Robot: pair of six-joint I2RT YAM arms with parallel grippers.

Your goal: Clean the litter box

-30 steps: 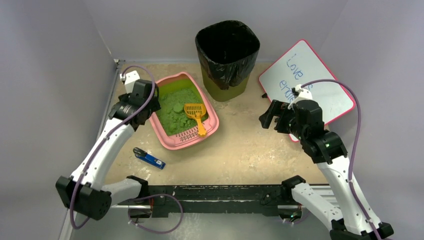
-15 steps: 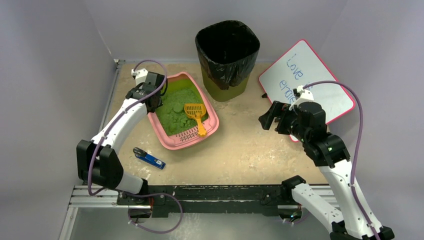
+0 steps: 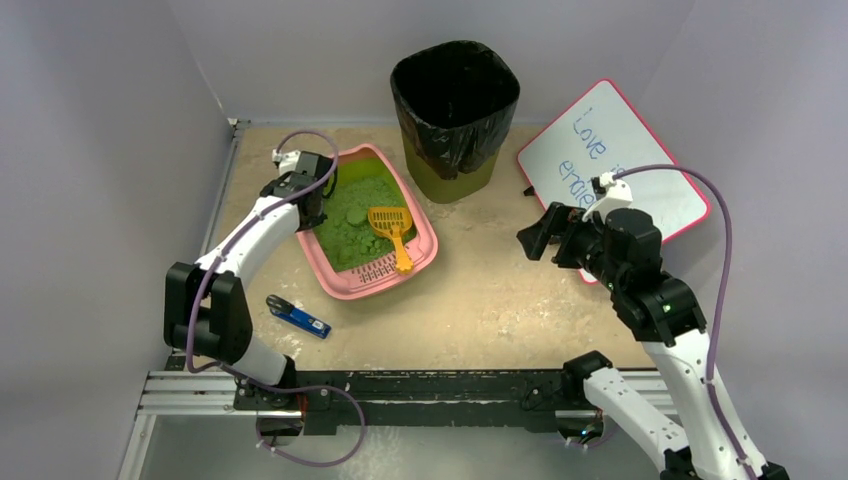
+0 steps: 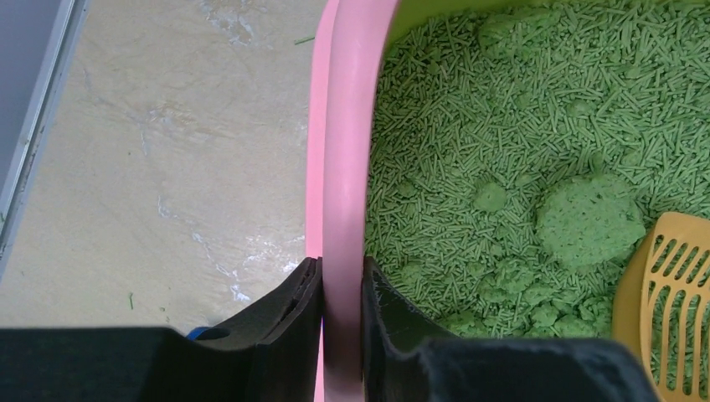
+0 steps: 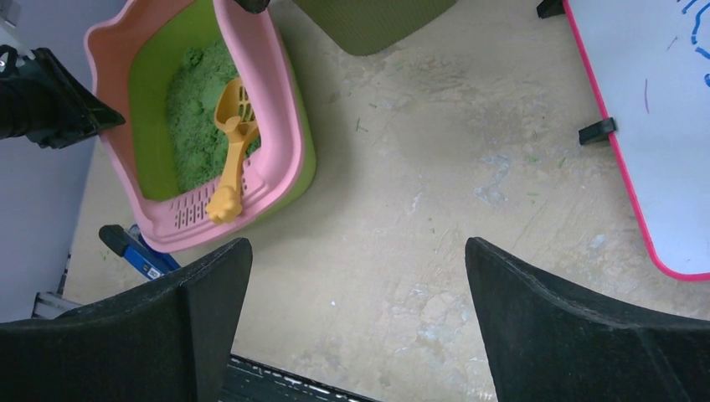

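The pink litter box (image 3: 425, 225) sits at the back left, filled with green litter (image 3: 350, 215) in clumps. A yellow scoop (image 3: 392, 228) lies inside, its handle on the slotted lip. My left gripper (image 3: 308, 205) is at the box's left wall. In the left wrist view the left gripper (image 4: 342, 266) is shut on the pink rim (image 4: 343, 167), one finger outside and one over the litter (image 4: 519, 126). My right gripper (image 3: 535, 232) hovers open at the right, well apart from the box. The right gripper (image 5: 358, 243) holds nothing above bare table; the litter box (image 5: 276, 109) and scoop (image 5: 233, 142) show at its upper left.
A tall olive bin (image 3: 455, 110) with a black bag stands behind the box. A whiteboard (image 3: 620, 160) with a pink frame leans at the back right. A small blue object (image 3: 300, 318) lies near the front left. Walls close in on the left and back.
My left arm has lowered to the litter box's left wall, and its jaws have closed onto the pink rim. The right arm has hardly moved.
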